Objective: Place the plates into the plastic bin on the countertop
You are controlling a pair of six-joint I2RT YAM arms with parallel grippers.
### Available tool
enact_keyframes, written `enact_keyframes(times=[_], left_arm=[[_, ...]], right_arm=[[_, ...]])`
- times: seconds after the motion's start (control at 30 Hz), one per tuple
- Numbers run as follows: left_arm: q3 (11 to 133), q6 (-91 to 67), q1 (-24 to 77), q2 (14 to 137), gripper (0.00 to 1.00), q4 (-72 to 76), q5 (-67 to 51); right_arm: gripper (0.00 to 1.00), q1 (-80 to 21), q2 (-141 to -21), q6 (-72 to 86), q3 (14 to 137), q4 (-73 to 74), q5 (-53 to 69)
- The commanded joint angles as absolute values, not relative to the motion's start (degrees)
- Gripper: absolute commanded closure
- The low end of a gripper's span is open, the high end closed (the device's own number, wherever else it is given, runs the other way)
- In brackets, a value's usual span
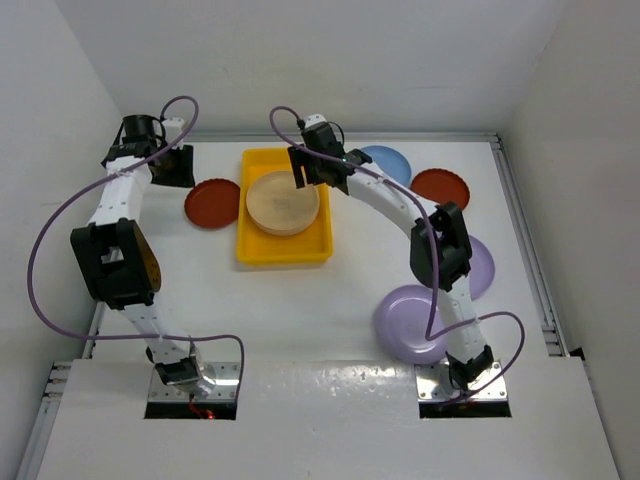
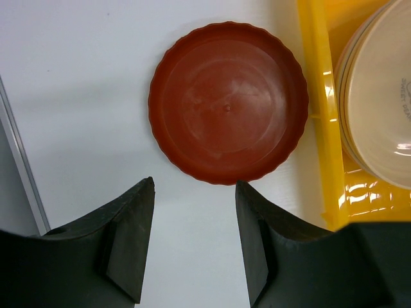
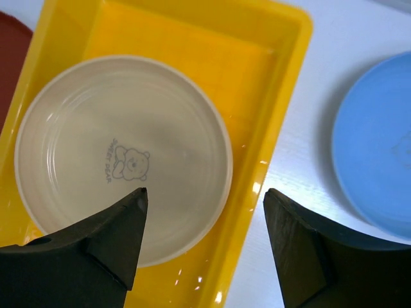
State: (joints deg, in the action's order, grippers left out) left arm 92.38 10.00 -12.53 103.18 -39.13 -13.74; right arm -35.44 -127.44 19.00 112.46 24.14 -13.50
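I count one yellow bin (image 1: 285,252) on my worktop (image 1: 300,310), two dark red plates (image 1: 212,203) (image 1: 440,187), two lilac plates (image 1: 478,262) (image 1: 405,320), one light blue plate (image 1: 390,160), and one cream plate (image 1: 283,200) topping a stack; those beneath I cannot count.

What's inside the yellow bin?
A stack of plates sits in the yellow bin. The top cream plate shows a teddy bear print. It covers the ones underneath, so their number is hidden.

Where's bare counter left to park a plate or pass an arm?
Bare: the stretch in front of the bin, between left arm and near lilac plate. Crowded: right of it, with blue plate, red plate, far lilac plate.
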Motion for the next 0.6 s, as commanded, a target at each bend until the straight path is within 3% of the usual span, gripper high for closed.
enact_keyframes(times=[0.0,0.1,0.2,0.33,0.37,0.57], left_arm=[[94.57,10.28,-13.10,103.54,0.44,-37.97,-14.41],[94.57,10.28,-13.10,103.54,0.44,-37.97,-14.41],[94.57,10.89,-13.10,103.01,0.44,-38.50,-14.41],[93.96,10.90,-13.10,103.01,0.44,-38.50,-13.89],[93.96,10.90,-13.10,103.01,0.44,-38.50,-13.89],[95.18,10.37,-12.05,105.64,0.44,-38.50,-14.41]], right_arm=[[0.28,-35.77,-124.28,14.86,111.97,21.71,-18.54],[0.24,-35.16,-121.39,15.64,112.86,24.51,-22.05],[0.18,-31.40,-114.12,16.61,106.02,27.76,-20.68],[0.12,-20.87,-100.04,25.18,91.79,35.58,-13.11],[0.11,-18.92,-98.02,26.62,82.80,39.25,-11.53],[0.15,4.11,-76.67,37.17,52.25,36.75,-6.85]])
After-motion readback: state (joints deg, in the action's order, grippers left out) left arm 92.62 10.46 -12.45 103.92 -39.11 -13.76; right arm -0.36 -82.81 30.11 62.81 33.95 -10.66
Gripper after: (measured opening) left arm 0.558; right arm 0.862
